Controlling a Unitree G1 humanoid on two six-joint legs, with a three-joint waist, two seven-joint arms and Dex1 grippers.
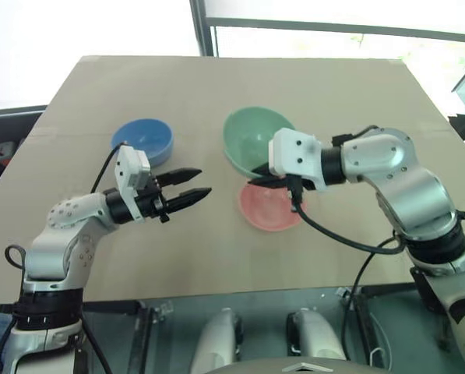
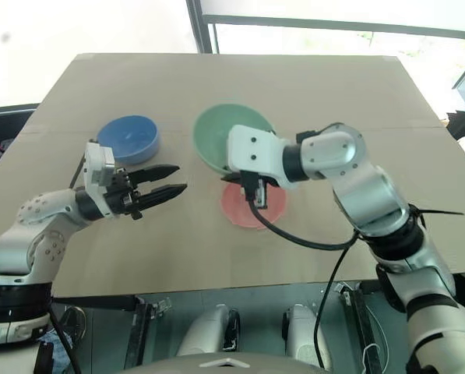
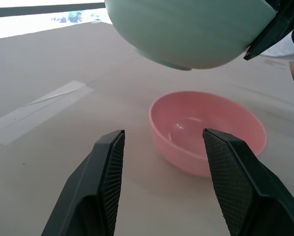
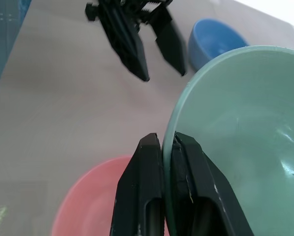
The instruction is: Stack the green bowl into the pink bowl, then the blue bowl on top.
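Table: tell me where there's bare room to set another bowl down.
The far stretch of the tan cardboard-covered table beyond the sky-blue plastic bowl is bare, as is the near strip in front of the salmon-pink plastic bowl. The centre is crowded: the right pincer holds the mint-green plastic bowl by its rim above the pink bowl, with the open left pincer beside.

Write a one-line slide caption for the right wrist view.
Right gripper pinches the green bowl's rim above the pink bowl; open left gripper and blue bowl beyond.

Three bowls – one green bowl [image 1: 251, 139], one pink bowl [image 1: 269, 207], one blue bowl [image 1: 143, 140].
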